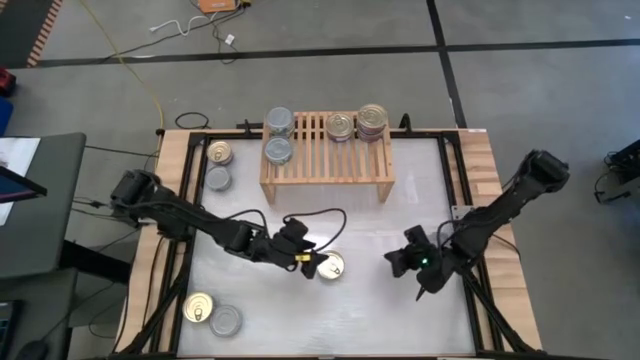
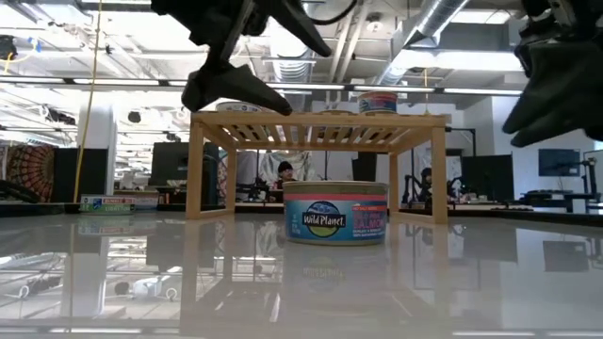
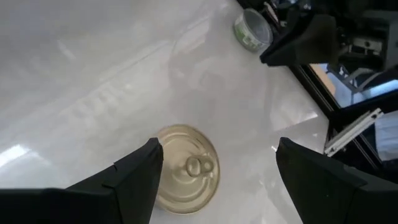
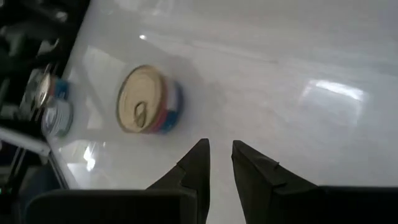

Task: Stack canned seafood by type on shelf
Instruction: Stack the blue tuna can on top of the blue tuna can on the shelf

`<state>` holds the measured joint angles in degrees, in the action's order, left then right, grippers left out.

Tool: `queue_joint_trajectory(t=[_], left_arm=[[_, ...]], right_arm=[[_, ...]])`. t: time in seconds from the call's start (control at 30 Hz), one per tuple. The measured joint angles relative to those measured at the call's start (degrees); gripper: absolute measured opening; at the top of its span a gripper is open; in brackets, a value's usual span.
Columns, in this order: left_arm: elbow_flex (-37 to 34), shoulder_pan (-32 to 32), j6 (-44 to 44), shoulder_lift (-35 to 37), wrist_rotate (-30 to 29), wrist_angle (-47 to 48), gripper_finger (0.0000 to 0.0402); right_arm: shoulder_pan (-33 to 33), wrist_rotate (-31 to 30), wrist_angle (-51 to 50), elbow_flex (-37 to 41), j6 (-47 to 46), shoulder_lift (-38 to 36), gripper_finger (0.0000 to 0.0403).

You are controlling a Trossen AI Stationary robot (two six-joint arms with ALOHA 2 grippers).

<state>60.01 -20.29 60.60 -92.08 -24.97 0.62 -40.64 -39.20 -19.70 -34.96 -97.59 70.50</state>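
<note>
Labelled tin (image 2: 335, 213) upright on the glossy table (image 2: 301, 282) before the wooden shelf (image 2: 317, 122).

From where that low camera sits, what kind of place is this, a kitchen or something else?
Not a kitchen; probably a robotics lab or workshop. Exposed ceiling ducts run overhead, monitors and a seated person show beyond the table, and cables trail across the floor.

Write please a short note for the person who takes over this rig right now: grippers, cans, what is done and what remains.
Left gripper: open, hovering above the gold-lid can at mid-table, nothing held.
Right gripper: fingers nearly together, empty, waiting to the right of that can.
Shelf: silver cans stacked at its left end, gold-lid cans and a taller stack at its right end.
Left to do: the mid-table can, two cans left of the shelf, two cans at the near left corner.
</note>
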Motion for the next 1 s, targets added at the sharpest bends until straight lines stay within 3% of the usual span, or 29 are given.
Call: queue_joint_trajectory(t=[0.17, 0.33, 0.67, 0.8, 1.0], left_arm=[[0.7, 0.0, 1.7, -0.9, 1.2, 0.1, 0.0300], [0.7, 0.0, 1.8, -0.8, 1.4, 0.0, 0.0300], [0.7, 0.0, 4.0, -0.7, 1.4, 3.6, 0.0300], [0.7, 0.0, 3.8, -0.7, 1.4, 4.9, 0.0300], [0.7, 0.0, 3.8, -0.7, 1.4, 5.5, 0.0300]], right_arm=[[2.1, 1.8, 12.4, 0.0, 14.2, 3.5, 0.0103], [5.5, 7.4, 20.4, 0.0, 24.0, 5.1, 0.0143], [10.0, 9.4, 23.6, 0.0, 26.1, 5.8, 0.0260], [12.1, 9.4, 24.9, 0.0, 25.6, 7.8, 0.0269], [13.0, 9.6, 34.3, 0.0, 24.2, 14.9, 0.0270]])
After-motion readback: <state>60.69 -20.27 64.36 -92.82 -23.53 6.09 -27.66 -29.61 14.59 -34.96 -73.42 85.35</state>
